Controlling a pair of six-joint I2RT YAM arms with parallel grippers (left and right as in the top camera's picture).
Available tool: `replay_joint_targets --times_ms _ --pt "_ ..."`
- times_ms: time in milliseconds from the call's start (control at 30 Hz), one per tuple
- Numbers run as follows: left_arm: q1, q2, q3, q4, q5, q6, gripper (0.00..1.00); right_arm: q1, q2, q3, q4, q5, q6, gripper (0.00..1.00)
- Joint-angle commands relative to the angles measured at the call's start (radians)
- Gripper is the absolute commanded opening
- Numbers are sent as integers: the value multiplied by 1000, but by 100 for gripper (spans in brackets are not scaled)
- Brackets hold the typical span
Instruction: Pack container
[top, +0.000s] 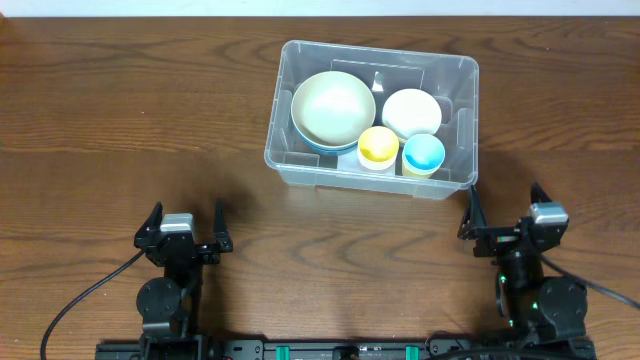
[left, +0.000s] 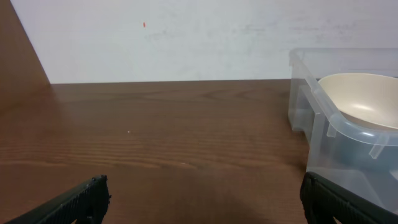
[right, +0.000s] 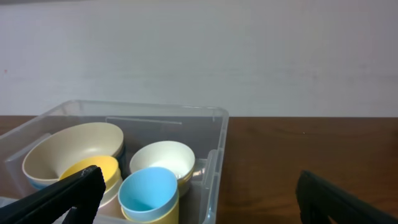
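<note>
Apparently packing looks finished: cream bowl (top: 333, 108), white bowl (top: 411, 112), yellow cup (top: 378, 146) and blue cup (top: 423, 152) sit inside the container (top: 370, 181); left tool (top: 185, 213) and right tool (top: 503, 196) rest wide open, empty.

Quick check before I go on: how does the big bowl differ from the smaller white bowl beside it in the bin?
Size: the big bowl is clearly wider than the small bowl. Colour: the big bowl is cream, the small bowl whiter. Place: the big bowl sits at the left end of the bin, the small bowl toward the right end. Both stand upright, open side up, and look empty.
</note>
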Motion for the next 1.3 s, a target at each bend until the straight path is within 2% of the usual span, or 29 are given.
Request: replay_joint_targets --times_ms 0,333,567,767,900,1267 --pt "-1 -6 -16 -38 -9 17 98 -5 -68 -50 8 -15 -23 99" --pt "-1 -6 -16 -38 -9 17 98 -5 -134 -148 49 -19 -56 98" --pt "-1 -6 -16 -38 -9 17 98 -5 -135 -227 153 -74 -203 99" --pt "-1 -6 -16 -38 -9 17 98 -5 -135 -225 111 -161 -299 99" --pt "-1 -6 -16 -38 -9 17 98 -5 -135 -225 19 -163 -300 99" --pt "-1 -6 -16 -38 -9 17 98 -7 -135 -225 21 -142 -288 99"
